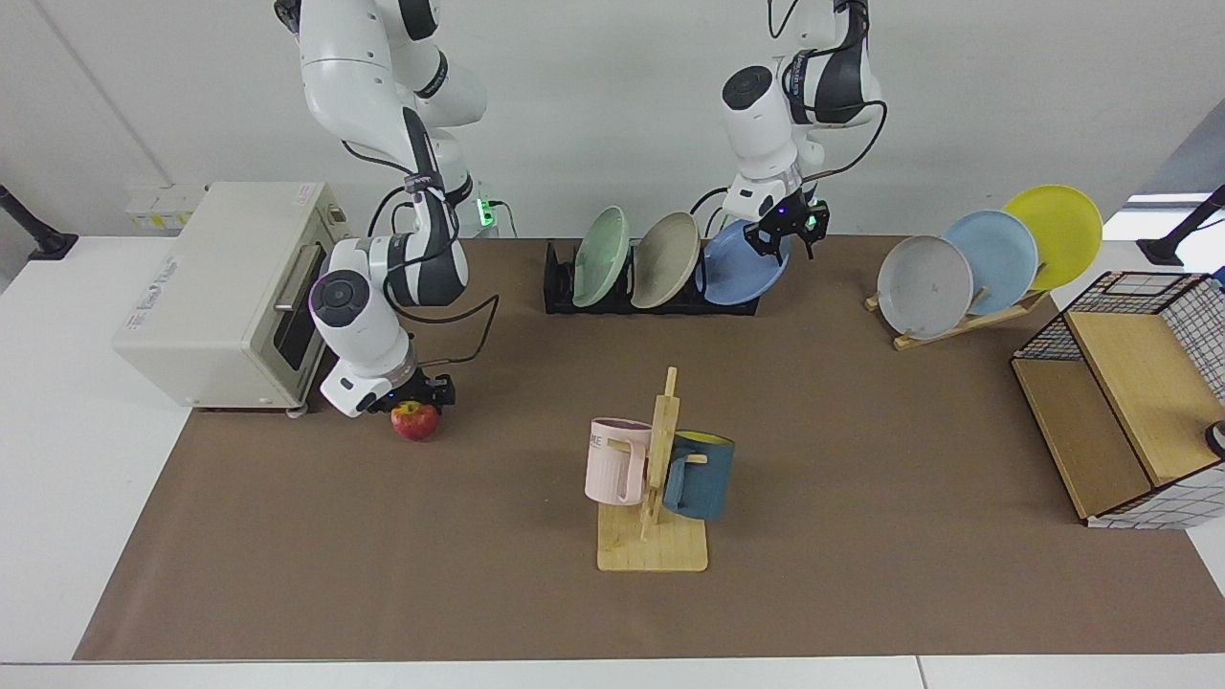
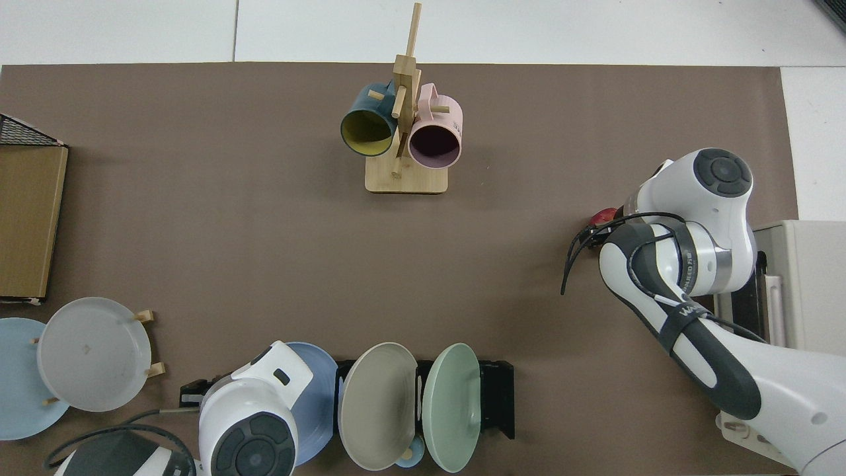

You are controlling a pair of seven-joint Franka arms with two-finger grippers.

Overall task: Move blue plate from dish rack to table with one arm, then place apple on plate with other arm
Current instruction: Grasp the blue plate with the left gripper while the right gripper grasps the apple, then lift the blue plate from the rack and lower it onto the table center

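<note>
The blue plate [image 1: 739, 273] stands tilted in the end slot of the black dish rack [image 1: 565, 299], the end nearest the wooden stand. In the top view the blue plate [image 2: 322, 390] is partly covered by the left arm's wrist. My left gripper [image 1: 788, 233] is at the plate's upper rim, open, fingers either side of the rim. The apple [image 1: 414, 422], red with yellow, lies on the brown mat of the table [image 1: 861, 574] beside the toaster oven; in the top view only an edge of the apple [image 2: 603, 216] shows. My right gripper [image 1: 421, 399] has closed on it.
A pale green plate [image 1: 601, 256] and a beige plate [image 1: 665, 260] share the rack. A wooden mug tree [image 1: 656, 478] with two mugs stands mid-mat. A toaster oven [image 1: 215, 287] is behind the apple. A wooden stand [image 1: 967, 321] holds three plates; a wire basket [image 1: 1129, 402] sits beyond it.
</note>
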